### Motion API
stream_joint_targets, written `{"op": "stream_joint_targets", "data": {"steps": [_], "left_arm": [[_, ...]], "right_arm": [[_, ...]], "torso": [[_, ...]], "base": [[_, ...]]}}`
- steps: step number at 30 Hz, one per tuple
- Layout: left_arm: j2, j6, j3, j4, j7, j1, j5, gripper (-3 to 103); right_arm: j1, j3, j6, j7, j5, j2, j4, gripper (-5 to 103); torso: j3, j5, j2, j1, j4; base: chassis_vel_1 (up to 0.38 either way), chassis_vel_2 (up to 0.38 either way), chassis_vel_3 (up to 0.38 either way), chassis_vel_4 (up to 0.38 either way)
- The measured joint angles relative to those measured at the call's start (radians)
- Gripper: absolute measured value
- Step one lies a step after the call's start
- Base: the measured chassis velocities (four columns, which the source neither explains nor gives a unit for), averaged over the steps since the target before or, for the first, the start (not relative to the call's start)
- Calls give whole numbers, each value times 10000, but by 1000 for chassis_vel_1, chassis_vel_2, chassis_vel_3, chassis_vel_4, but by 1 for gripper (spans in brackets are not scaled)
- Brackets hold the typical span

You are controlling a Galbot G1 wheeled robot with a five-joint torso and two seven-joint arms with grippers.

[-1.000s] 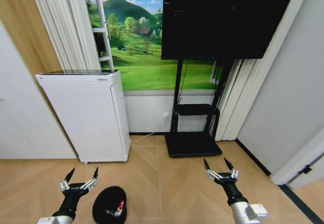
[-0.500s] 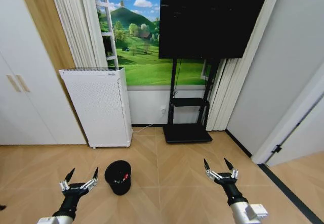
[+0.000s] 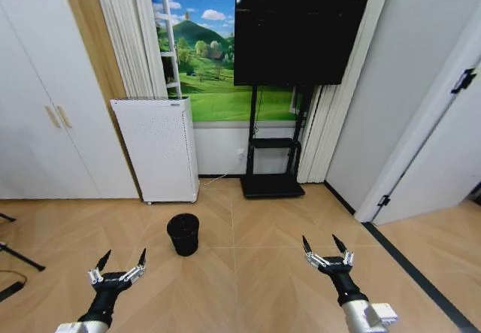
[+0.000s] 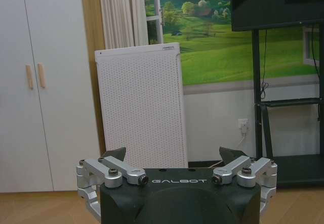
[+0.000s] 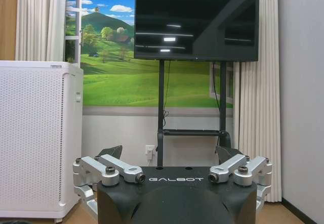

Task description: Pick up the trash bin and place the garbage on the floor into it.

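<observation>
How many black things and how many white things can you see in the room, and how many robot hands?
Black: 2, the trash bin and the TV.
White: 2, the perforated appliance and the cupboard.
Robot hands: 2, the left gripper and the right gripper, both open.
Total: 6.

Trash bin on floor before appliance

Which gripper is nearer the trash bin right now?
Left. The left gripper hangs open well short of the trash bin, slightly to its left; the right gripper, also open, is farther off on the bin's right.
</observation>
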Motion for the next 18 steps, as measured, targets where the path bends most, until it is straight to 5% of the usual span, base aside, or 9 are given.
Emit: {"op": "stream_joint_targets", "data": {"steps": [8, 18], "left_arm": [[0, 0, 0, 0, -1, 2, 0, 100], [0, 0, 0, 0, 0, -2, 0, 100]], "right_arm": [[-4, 0, 0, 0, 0, 0, 1, 100], [6, 0, 0, 1, 0, 0, 0, 100]], "torso": [[-4, 1, 2, -5, -1], [2, 2, -6, 5, 0]], "base": [[200, -175, -231, 225], [-49, 34, 53, -28]]}}
